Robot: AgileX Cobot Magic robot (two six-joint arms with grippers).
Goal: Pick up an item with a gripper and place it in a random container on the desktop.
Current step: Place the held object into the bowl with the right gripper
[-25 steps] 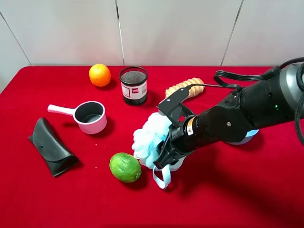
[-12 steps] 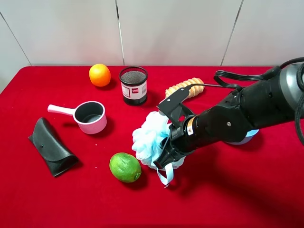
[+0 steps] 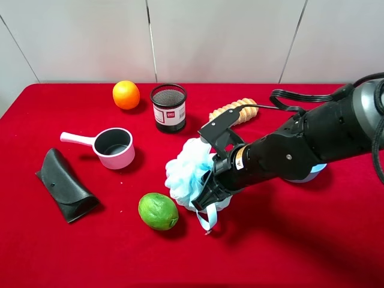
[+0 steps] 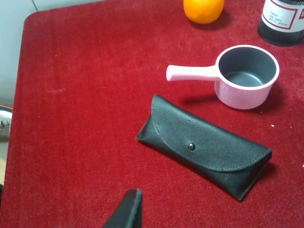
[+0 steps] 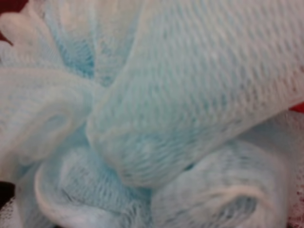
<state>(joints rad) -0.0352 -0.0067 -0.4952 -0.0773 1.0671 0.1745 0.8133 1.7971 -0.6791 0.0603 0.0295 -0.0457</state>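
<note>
Right end effector (image 3: 207, 193) is clamped on the light-blue bath pouf (image 3: 185, 171), fingers buried in the mesh, and the right wrist view is nothing but pouf (image 5: 156, 109). The pouf bulges out ahead of the end effector and still rests on the red tabletop (image 3: 90, 252), with its pale ribbon loop (image 3: 204, 219) lying just below the fingers. The green lime (image 3: 158, 211) sits just beside the end effector, low and to its far side. So the grip looks made, and this reads as the grasp step.

The blue bowl (image 3: 316, 171) lies well behind the end effector, back along its own forearm, with only a pale sliver showing under the arm. The next move calls for more height so the loop clears the tabletop, then a swing back towards that bowl and a release over its middle. The pink handled pot (image 3: 115, 148) is well apart, out beyond the pouf.

The left end effector (image 4: 127, 212) shows one dark fingertip only, but it is open.
</note>
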